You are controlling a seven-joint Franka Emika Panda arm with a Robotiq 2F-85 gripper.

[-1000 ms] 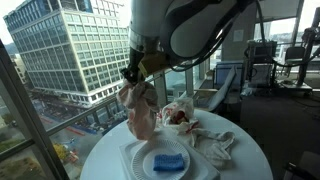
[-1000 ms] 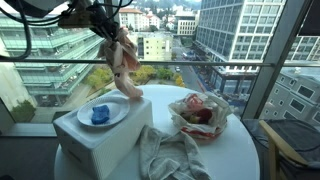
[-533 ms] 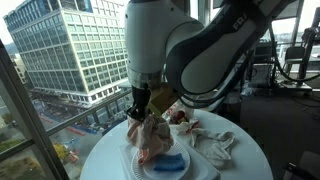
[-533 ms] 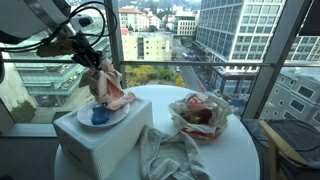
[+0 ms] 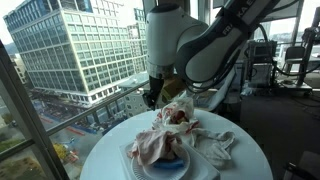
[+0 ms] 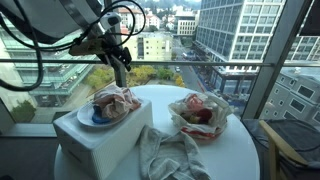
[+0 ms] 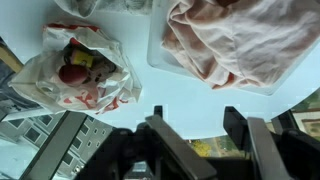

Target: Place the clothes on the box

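A pinkish-white bundle of clothes (image 5: 160,145) (image 6: 113,103) (image 7: 240,40) lies on the white box (image 6: 100,142) (image 7: 157,55), over a round plate with a blue sponge (image 5: 170,159) (image 6: 96,118). A second white-and-red bundle (image 5: 180,116) (image 6: 197,113) (image 7: 75,70) sits on the round white table (image 6: 245,150). My gripper (image 5: 152,96) (image 6: 120,62) (image 7: 195,115) hangs open above and behind the box. Nothing is between its fingers, and it stands clear of the cloth.
A crumpled pale cloth (image 5: 215,146) (image 6: 170,156) lies on the table to the right of the box. Glass walls with a railing (image 6: 230,68) ring the table closely. The big arm (image 5: 215,40) looms over the table's far side.
The gripper carried the hanging cloth down over the box, opened and let it go. The cloth now lies spread on the plate, and the gripper hangs above it.
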